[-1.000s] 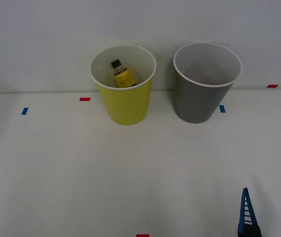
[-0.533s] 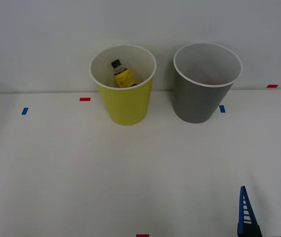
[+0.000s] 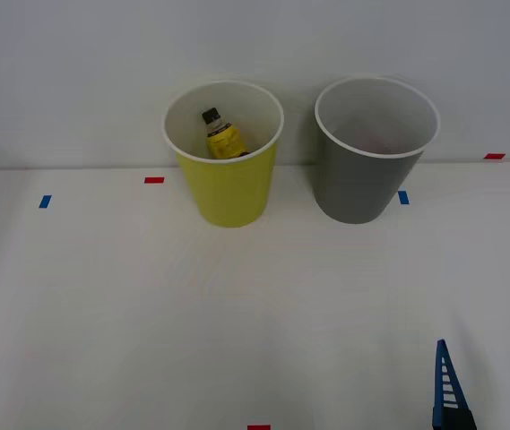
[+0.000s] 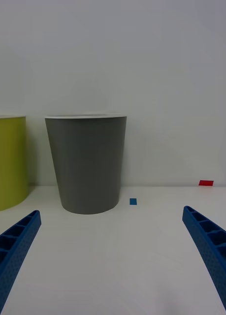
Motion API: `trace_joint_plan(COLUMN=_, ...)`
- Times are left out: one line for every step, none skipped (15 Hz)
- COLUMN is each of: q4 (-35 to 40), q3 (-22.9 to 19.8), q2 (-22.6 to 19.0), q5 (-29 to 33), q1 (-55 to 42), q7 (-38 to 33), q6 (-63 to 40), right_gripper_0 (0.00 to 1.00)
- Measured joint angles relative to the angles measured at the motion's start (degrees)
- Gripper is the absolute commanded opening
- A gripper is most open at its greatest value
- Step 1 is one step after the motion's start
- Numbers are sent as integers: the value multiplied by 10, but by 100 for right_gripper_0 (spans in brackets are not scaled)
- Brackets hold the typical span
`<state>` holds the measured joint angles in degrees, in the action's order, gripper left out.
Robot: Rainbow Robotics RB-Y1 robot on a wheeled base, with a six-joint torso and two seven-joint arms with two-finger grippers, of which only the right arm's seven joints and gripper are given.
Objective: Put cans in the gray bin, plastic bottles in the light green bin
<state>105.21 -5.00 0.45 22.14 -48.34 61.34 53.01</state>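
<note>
The light green bin [image 3: 229,184] stands at the back of the white table, left of the gray bin [image 3: 358,184]. Inside the green one lies a plastic bottle [image 3: 221,134] with a black cap and yellow label. A faint reddish shape shows inside the gray bin, too dim to name. My right gripper [image 3: 490,381] hovers well above the table's near right corner, open with nothing between its blue fingers. In the right wrist view the gray bin [image 4: 87,162] stands straight ahead, the light green bin [image 4: 8,165] beside it, and the gripper [image 4: 113,268] is wide open.
Small red tape marks [image 3: 154,180] and blue tape marks [image 3: 45,202] dot the table [image 3: 147,313]. A white wall rises just behind both bins. Another red mark [image 3: 258,427] sits at the near edge.
The right gripper has stayed in place at the near right corner. Bins and bottle have not moved.
</note>
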Motion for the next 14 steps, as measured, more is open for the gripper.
trace_joint_plan(q4=0, q3=0, q2=0, q5=0, q1=0, q7=0, q6=0, right_gripper_0=100)
trace_joint_plan(q4=0, q3=0, q2=0, q5=0, q1=0, q7=0, q6=0, right_gripper_0=100)
trace_joint_plan(q4=0, q3=0, q2=0, q5=0, q1=0, q7=0, q6=0, right_gripper_0=100)
trace_joint_plan(q4=0, q3=0, q2=0, q5=0, q1=0, q7=0, q6=0, right_gripper_0=100)
trace_joint_plan(q4=0, q3=0, q2=0, q5=0, q1=0, q7=0, q6=0, right_gripper_0=100)
trace_joint_plan(q4=0, q3=0, q2=0, q5=0, q1=0, q7=0, q6=0, right_gripper_0=100)
trace_joint_plan(q4=0, q3=0, q2=0, q5=0, q1=0, q7=0, q6=0, right_gripper_0=100)
trace_joint_plan(q4=0, q3=0, q2=0, q5=0, q1=0, q7=0, q6=0, right_gripper_0=100)
trace_joint_plan(q4=0, q3=0, q2=0, q5=0, q1=0, q7=0, q6=0, right_gripper_0=100)
trace_joint_plan(q4=0, q3=0, q2=0, q5=0, q1=0, q7=0, q6=0, right_gripper_0=100)
trace_joint_plan(q4=0, q3=0, q2=0, q5=0, q1=0, q7=0, q6=0, right_gripper_0=100)
trace_joint_plan(q4=0, q3=0, q2=0, q5=0, q1=0, q7=0, q6=0, right_gripper_0=100)
trace_joint_plan(q4=0, q3=0, q2=0, q5=0, q1=0, q7=0, q6=0, right_gripper_0=100)
trace_joint_plan(q4=0, q3=0, q2=0, q5=0, q1=0, q7=0, q6=0, right_gripper_0=100)
